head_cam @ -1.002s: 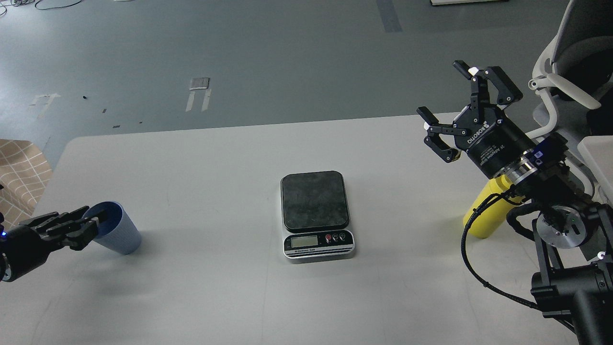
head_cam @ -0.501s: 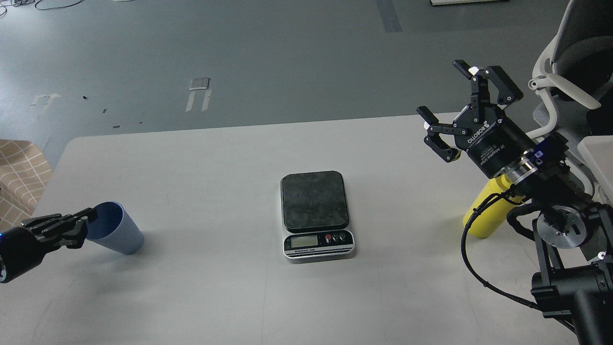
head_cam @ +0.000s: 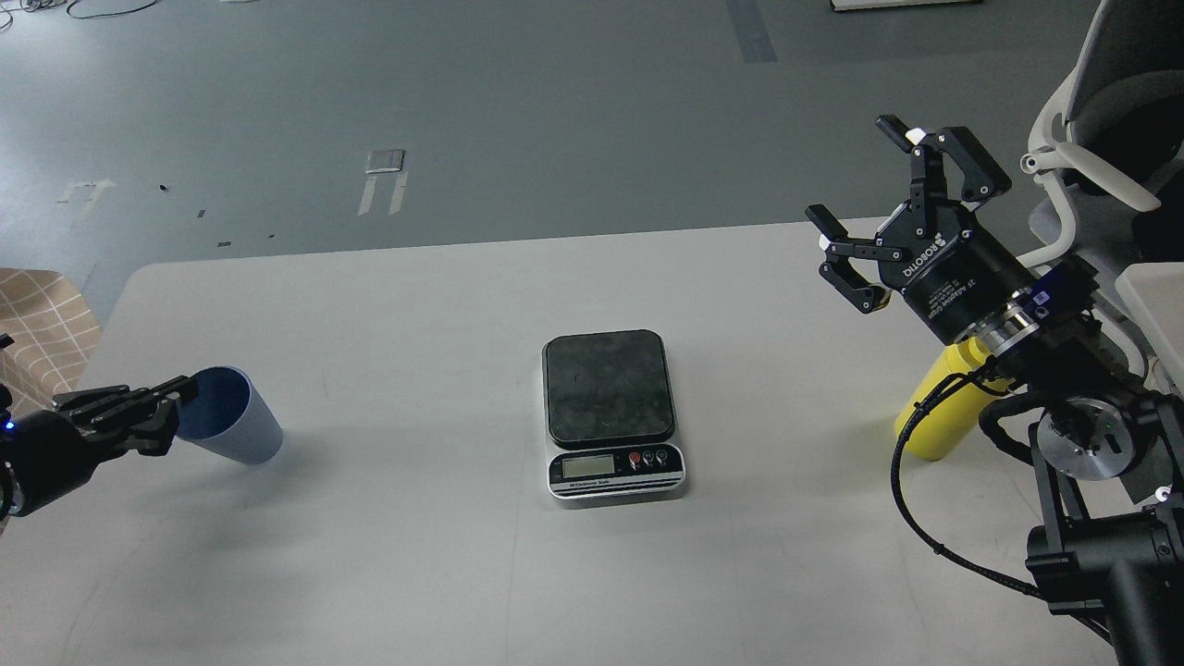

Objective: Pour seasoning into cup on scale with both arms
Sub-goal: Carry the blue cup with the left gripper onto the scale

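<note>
The light-blue ribbed cup [head_cam: 236,433] is at the left of the table, tilted with its mouth towards my left gripper [head_cam: 176,407]. That gripper is shut on the cup's rim. The scale [head_cam: 608,384] stands at the table's middle with nothing on its dark plate, its display facing me. My right gripper [head_cam: 856,176] is open and empty, raised above the table's far right. The yellow seasoning bottle [head_cam: 939,416] stands behind my right arm. Only its lower body shows; the nozzle and cap are hidden.
The white table [head_cam: 388,305] ends at a far edge with grey floor beyond. A white chair [head_cam: 1087,139] stands at the right. A checkered tan object [head_cam: 42,324] lies off the table's left edge. My right arm's cable [head_cam: 911,518] hangs over the table.
My left gripper has moved up and a little to the right with the cup, and the cup's tilt has stayed about the same. The right arm has not moved.
</note>
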You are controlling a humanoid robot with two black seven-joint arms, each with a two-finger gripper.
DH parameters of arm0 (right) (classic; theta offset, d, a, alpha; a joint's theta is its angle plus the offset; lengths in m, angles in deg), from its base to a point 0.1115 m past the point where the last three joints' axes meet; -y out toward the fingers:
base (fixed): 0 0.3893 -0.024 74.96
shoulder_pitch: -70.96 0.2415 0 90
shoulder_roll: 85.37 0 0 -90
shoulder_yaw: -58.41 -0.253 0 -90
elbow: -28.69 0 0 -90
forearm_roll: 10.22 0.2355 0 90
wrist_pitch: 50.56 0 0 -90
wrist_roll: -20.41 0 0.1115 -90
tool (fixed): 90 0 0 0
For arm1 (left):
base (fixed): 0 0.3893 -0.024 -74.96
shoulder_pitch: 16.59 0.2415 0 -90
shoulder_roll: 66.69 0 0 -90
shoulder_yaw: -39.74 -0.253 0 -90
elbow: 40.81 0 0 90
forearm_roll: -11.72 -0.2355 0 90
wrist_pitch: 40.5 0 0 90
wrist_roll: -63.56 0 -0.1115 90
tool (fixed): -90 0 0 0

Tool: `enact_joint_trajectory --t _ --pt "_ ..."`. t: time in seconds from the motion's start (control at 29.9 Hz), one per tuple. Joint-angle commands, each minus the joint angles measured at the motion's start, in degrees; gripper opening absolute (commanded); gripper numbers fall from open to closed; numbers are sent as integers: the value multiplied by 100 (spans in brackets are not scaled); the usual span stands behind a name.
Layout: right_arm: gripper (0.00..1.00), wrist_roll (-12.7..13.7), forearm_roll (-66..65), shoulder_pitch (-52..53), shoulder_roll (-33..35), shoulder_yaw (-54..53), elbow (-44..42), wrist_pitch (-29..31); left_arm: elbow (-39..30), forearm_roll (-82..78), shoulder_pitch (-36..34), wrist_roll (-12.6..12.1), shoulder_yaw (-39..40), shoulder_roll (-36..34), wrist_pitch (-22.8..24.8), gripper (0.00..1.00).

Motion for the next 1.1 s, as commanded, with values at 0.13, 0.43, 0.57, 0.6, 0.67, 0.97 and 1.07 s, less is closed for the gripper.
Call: enact_joint_trajectory --t 0.13,0.43,0.57,0.6,0.67,0.97,1.07 --pt "100 -5 17 -1 0 -8 -5 0 -266 -753 -1353 0 1 581 1363 0" --pt "100 -5 26 -71 0 -26 13 0 -558 -938 -2611 0 -8 2101 2622 0" --pt "100 -5 26 -97 0 -96 13 0 -487 -938 -2823 0 -8 2542 2842 0" --pt "100 -5 34 -97 0 -122 13 0 -479 -947 -2875 0 -16 2699 2886 0" --pt "100 -5 34 -97 0 -210 13 0 -452 -1025 -2902 0 -34 2876 2913 0" --pt "100 -5 34 -97 0 -307 -22 0 -180 -1149 -2920 0 -96 3439 2992 0" --pt "100 -5 34 -97 0 -307 -22 0 -22 -1149 -2928 0 -96 3579 3001 0"
